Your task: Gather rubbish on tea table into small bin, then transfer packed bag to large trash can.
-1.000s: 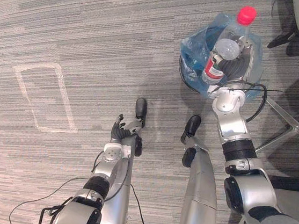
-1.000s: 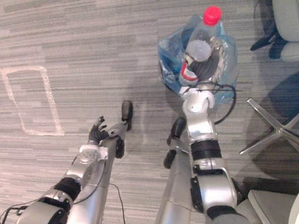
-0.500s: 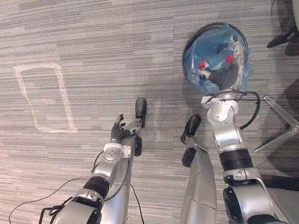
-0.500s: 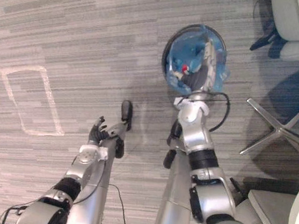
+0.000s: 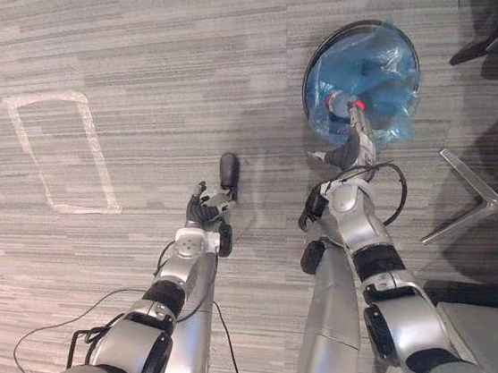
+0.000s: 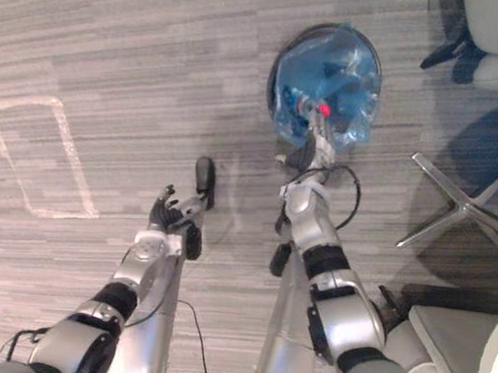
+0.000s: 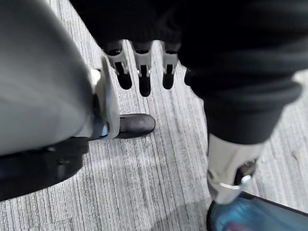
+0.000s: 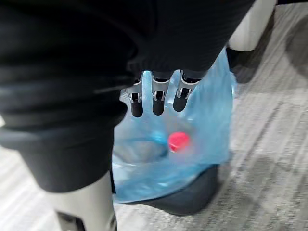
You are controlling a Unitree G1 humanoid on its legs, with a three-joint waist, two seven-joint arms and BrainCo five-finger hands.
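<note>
Right hand (image 8: 155, 98), fingers slack and empty, above bottle (image 8: 178, 141) in bagged small bin (image 8: 192, 195); left hand (image 5: 197, 214) idle, fingers straight; bag transfer not yet done.

A red-capped bottle (image 6: 322, 111) lies in the small bin's (image 6: 277, 64) blue bag (image 6: 342, 67), the right hand (image 6: 304, 148) just beside

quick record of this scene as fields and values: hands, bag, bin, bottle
bin: dark round bin standing on the carpet
bag: blue bag lining the bin, mouth open
bottle: red-capped bottle inside the bag
right hand: right hand open, fingers straight above the bag, holding nothing
left hand: left hand open, low at the robot's side
nearby: chair base right of the bin
</note>
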